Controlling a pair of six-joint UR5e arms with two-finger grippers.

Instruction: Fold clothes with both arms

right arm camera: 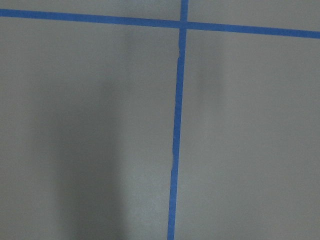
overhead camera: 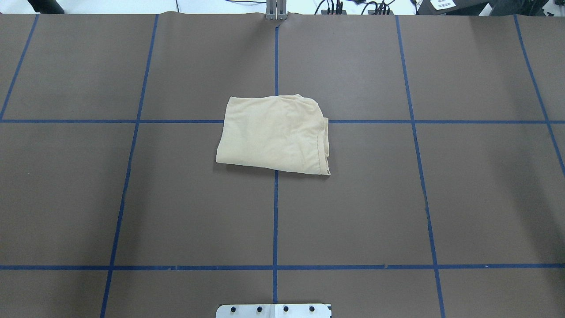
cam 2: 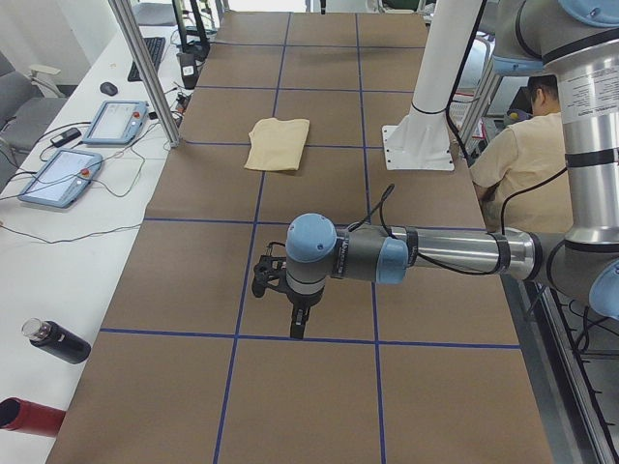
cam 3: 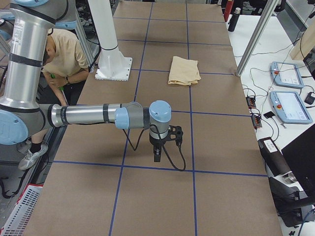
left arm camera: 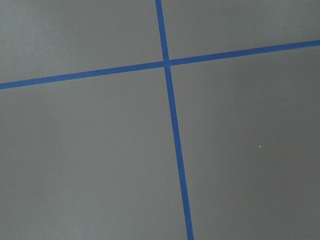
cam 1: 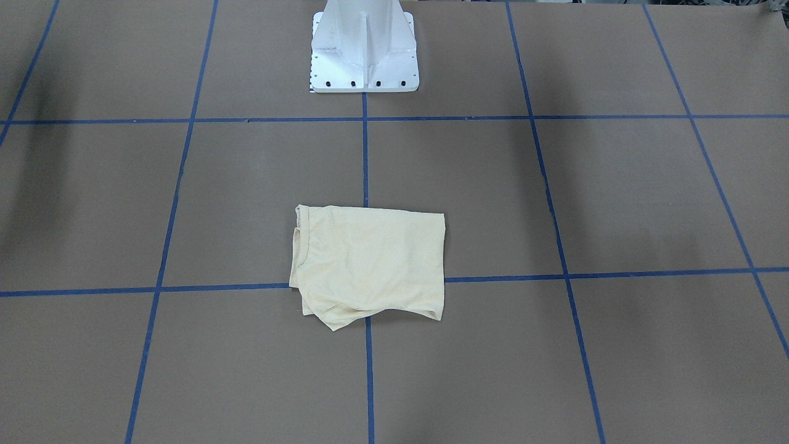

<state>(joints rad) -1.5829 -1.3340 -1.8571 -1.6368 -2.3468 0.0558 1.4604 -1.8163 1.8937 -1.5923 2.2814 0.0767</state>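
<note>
**A:** Where is the garment?

**B:** A cream knit shirt (overhead camera: pixel 273 134), folded into a rough rectangle, lies flat on the brown paper-covered table (overhead camera: pixel 176 198). It sits straight out in front of the white flared pedestal base (cam 1: pixel 363 49), well apart from it, and covers a crossing of the blue tape lines (overhead camera: pixel 275 212).

**A:** How do its edges look?

**B:** The edge nearest the pedestal is straight. The edge on the pedestal's right side shows a curved stitched band (overhead camera: pixel 319 145) over stacked layers. The far edge is rumpled, with one corner poking out. The edge on the pedestal's left side is a smooth fold.

**A:** And the arms?

**B:** Both are well apart from the shirt, with wide brown paper between. The grey tubular left arm (cam 2: pixel 435 253), with light-blue joint caps, reaches level over the table end on the pedestal's left side. Its black two-finger left gripper (cam 2: pixel 295 329) points down near a tape crossing. The matching right arm (cam 3: pixel 88 114) does likewise on the pedestal's right side, with its right gripper (cam 3: pixel 157 156) pointing down. I cannot tell whether either gripper's fingers are apart or together.

**A:** Anyone nearby?

**B:** A person in a beige top (cam 2: pixel 522 155) sits behind the pedestal.
</note>
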